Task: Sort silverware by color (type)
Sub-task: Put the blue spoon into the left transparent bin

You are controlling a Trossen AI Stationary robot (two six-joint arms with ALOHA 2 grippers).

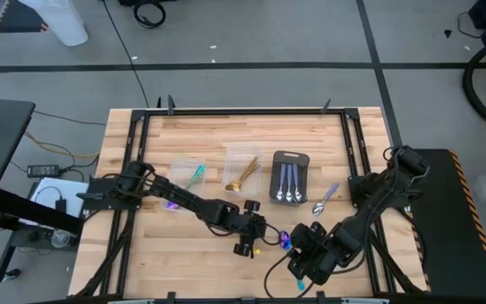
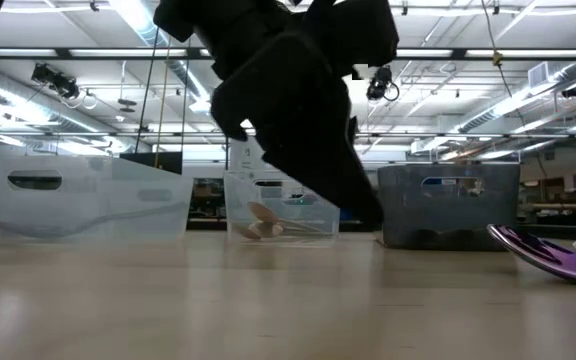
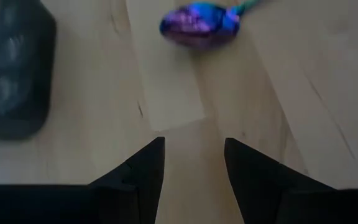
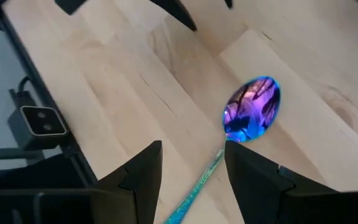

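An iridescent spoon lies flat on the wood near the table's front edge, with a purple bowl (image 4: pixel 253 109) and a teal handle (image 4: pixel 199 183). My right gripper (image 4: pixel 193 165) hovers open over it, one finger on each side of the handle; I see no touch. My left gripper (image 3: pixel 194 162) is open just to the table's left of that spoon's bowl (image 3: pixel 199 25) and holds nothing. In the high view the two grippers (image 1: pixel 247 243) (image 1: pixel 297 255) flank the spoon (image 1: pixel 284 240). A silver spoon (image 1: pixel 326 200) lies to the right of the tray.
At mid-table stand two clear tubs, one with a teal-handled spoon (image 1: pixel 191 175) and one with gold spoons (image 1: pixel 243 171). Right of them is a dark grey tray (image 1: pixel 290 158) holding silver spoons. Something purple (image 1: pixel 171 204) shows under my left arm. The table's front edge is close.
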